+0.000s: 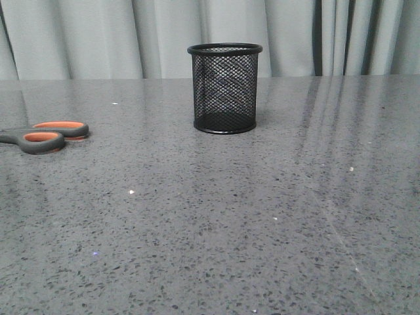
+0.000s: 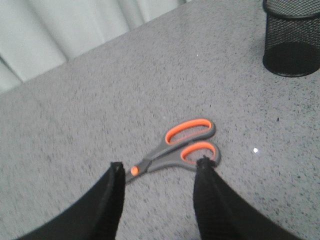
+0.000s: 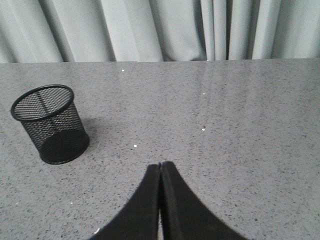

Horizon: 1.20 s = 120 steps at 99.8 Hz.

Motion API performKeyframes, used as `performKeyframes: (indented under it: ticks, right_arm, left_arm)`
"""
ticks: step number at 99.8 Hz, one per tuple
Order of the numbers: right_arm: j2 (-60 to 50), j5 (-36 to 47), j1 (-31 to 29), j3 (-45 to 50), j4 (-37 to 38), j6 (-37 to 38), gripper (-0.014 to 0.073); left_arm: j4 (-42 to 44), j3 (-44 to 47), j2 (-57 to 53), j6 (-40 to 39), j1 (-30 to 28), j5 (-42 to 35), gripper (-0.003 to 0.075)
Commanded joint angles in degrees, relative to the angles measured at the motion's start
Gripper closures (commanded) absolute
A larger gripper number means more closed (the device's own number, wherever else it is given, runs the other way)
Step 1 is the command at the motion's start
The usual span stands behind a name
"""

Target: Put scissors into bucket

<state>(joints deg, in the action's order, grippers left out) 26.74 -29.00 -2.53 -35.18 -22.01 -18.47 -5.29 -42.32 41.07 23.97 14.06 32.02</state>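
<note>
The scissors lie flat at the table's far left edge of the front view, grey handles with orange-lined loops; the blades are cut off there. In the left wrist view the scissors lie just beyond my open left gripper, whose one fingertip overlaps the nearer loop; the blades are hidden behind the other finger. The bucket, a black wire-mesh cup, stands upright at the table's middle back; it also shows in the left wrist view and the right wrist view. My right gripper is shut and empty, apart from the bucket.
The grey speckled table stretches across the front view. Pale curtains hang behind its far edge. Neither arm shows in the front view.
</note>
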Motion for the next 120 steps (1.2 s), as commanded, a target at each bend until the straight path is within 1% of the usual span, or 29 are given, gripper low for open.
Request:
performKeyframes:
  ticks: [1, 5, 6, 9, 18, 27, 34, 43, 48, 55, 60, 71, 80, 87, 93, 98, 109, 115, 120]
  right_arm:
    - [0.83, 4.58, 0.99, -2.2, -0.65, -0.62, 0.0652]
    - [0.83, 4.58, 1.27, -2.2, -0.65, -0.62, 0.0652]
    - [0.83, 4.58, 1.5, -2.2, -0.65, -0.62, 0.0652]
    - [0.83, 4.47, 1.55, -2.2, -0.65, -0.62, 0.0652]
    - [0.83, 4.13, 1.55, -2.2, -0.65, -0.62, 0.0652]
    - [0.83, 3.9, 1.55, -2.2, -0.65, -0.62, 0.0652]
    - [0.83, 3.66, 1.65, -2.2, -0.65, -0.62, 0.0652]
    - [0.83, 3.66, 2.7, -2.2, -0.65, -0.62, 0.0652]
    - [0.83, 3.66, 3.29, -2.2, -0.65, -0.62, 0.0652]
    - [0.83, 3.52, 3.8, -2.2, -0.65, -0.62, 0.0652]
    - [0.83, 3.24, 3.8, -2.2, -0.65, -0.62, 0.0652]
    - [0.83, 2.28, 3.8, -2.2, -0.65, -0.62, 0.0652]
    - [0.83, 1.73, 3.92, -2.2, -0.65, -0.62, 0.0652]
    - [0.83, 1.73, 4.95, -2.2, -0.51, -0.62, 0.0652]
    - [0.83, 1.34, 5.95, -2.2, -0.25, -0.62, 0.0652]
    - [0.83, 1.0, 6.69, -2.2, -0.25, -0.62, 0.0652]
    - [0.83, 0.53, 7.81, -2.2, -0.25, -0.62, 0.0652]
    - [0.83, 0.53, 8.23, -2.2, -0.25, -0.62, 0.0652]
    - [0.83, 0.53, 8.38, -2.2, -0.25, -0.62, 0.0652]
  left_arm:
    - [-0.17, -7.23, 4.76, 3.28, 0.56, 0.32, 0.0454]
    - [-0.17, -10.51, 7.58, 4.85, 0.56, 3.7, 0.0454]
    - [-0.17, -14.73, 11.75, 8.07, 0.56, 8.94, 0.0454]
    - [-0.17, -17.25, 14.42, 10.26, 0.56, 11.9, 0.0454]
    - [-0.43, -23.48, 20.5, 15.53, 0.56, 17.65, 0.0454]
    - [-2.74, -28.17, 26.0, 19.25, 0.56, 21.03, 0.0454]
    - [-2.86, -31.29, 29.71, 20.76, 0.56, 23.01, 0.0454]
    - [-1.87, -33.53, 33.43, 20.78, 0.56, 23.22, 0.0452]
    - [1.17, -33.82, 35.24, 21.28, 0.56, 22.23, 0.0446]
    - [7.85, -33.82, 37.48, 22.05, 0.56, 20.38, 0.0444]
    - [11.18, -33.82, 38.39, 21.94, 0.56, 20.66, 0.0444]
    - [11.9, -33.82, 39.7, 22.96, 0.56, 23.24, 0.0444]
    - [7.97, -34.29, 40.88, 23.89, -0.52, 25.51, 0.0418]
    - [2.81, -34.82, 41.9, 28.31, -2.52, 27.28, 0.0346]
    - [0.18, -34.88, 42.22, 32.29, -4.53, 27.92, 0.029]
    - [-1.68, -34.88, 42.25, 34.78, -6.49, 28.42, 0.0263]
    - [-5.13, -34.88, 42.34, 42.44, -11.27, 31.03, 0.0262]
    - [-8.98, -34.88, 42.34, 45.92, -14.09, 32.13, 0.0262]
    - [-12.57, -34.88, 42.34, 51.06, -15.91, 33.11, 0.0262]
